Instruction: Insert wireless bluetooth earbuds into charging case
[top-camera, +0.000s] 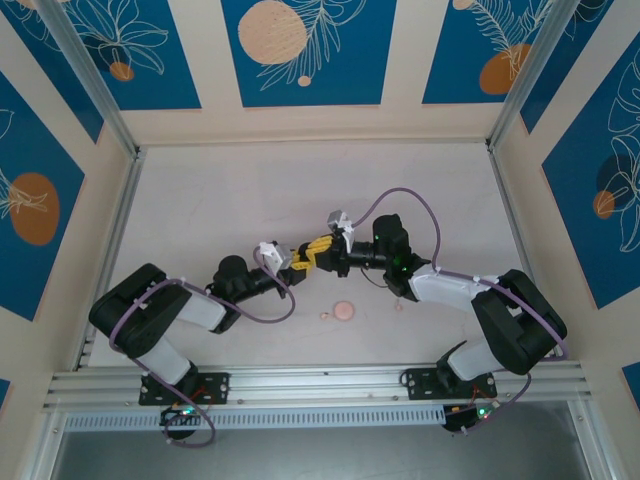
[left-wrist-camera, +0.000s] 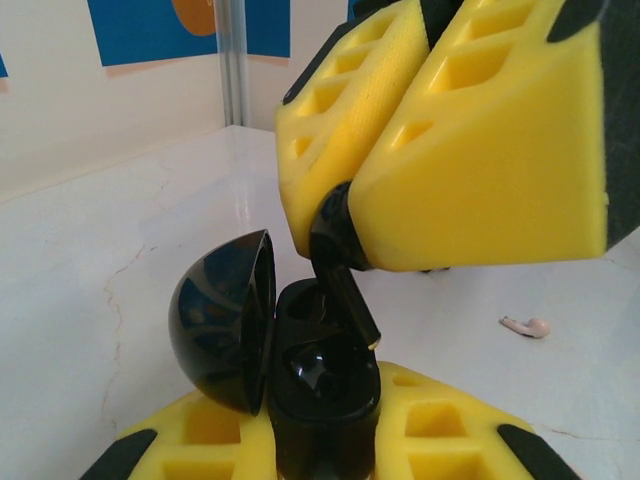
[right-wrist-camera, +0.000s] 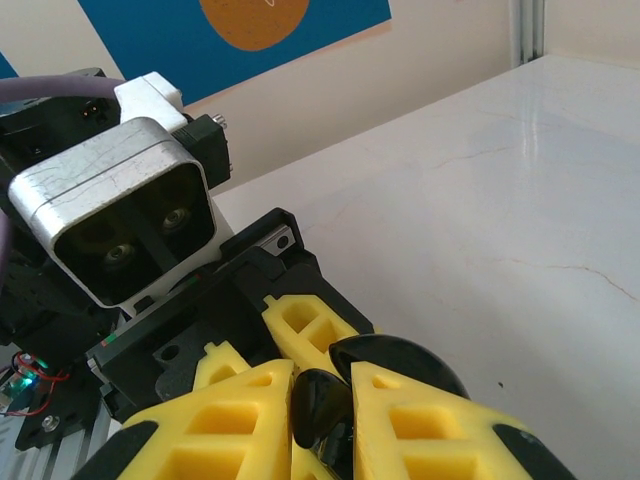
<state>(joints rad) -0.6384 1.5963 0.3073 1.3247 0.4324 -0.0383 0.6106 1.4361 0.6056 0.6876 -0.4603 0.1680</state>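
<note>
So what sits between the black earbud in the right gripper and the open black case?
Nothing: in the left wrist view the black earbud, pinched by the right gripper, has its stem at the mouth of the open case.

There are two robot arms on one desk (top-camera: 220, 190): the left arm (top-camera: 150, 315) and the right arm (top-camera: 500, 320). Each ends in one hand, so there are two hands, the left hand (top-camera: 296, 264) and the right hand (top-camera: 318, 248). The yellow fingers (left-wrist-camera: 480, 150) number four, two per hand.

There is one black charging case (left-wrist-camera: 320, 400), with one lid (left-wrist-camera: 220, 325). One black earbud (left-wrist-camera: 345, 290) shows. One pale pink earbud (left-wrist-camera: 525, 326) is plain in the left wrist view. From above there is one round pink disc (top-camera: 343, 310) and two pale specks, one (top-camera: 324, 315) and another (top-camera: 398, 306), too small to tell what they are.
</note>
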